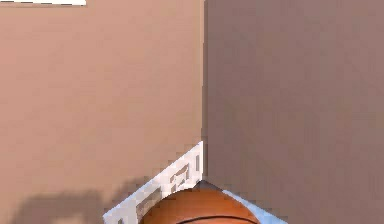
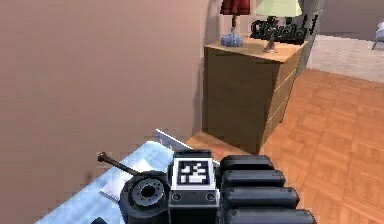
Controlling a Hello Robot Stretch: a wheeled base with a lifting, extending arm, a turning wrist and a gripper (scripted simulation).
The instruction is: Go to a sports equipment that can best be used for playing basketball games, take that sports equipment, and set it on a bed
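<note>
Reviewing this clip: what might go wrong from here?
The basketball is round; set near the edge of the pale blue surface, it might roll off. The gripper sits close to the wall, so a turn could scrape it. The dresser with lamps stands nearby; moving the base may bump it.

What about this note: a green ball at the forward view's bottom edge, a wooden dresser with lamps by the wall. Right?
No. The forward view shows the ball orange, not green. The wooden dresser with lamps by the wall is as noted.
</note>
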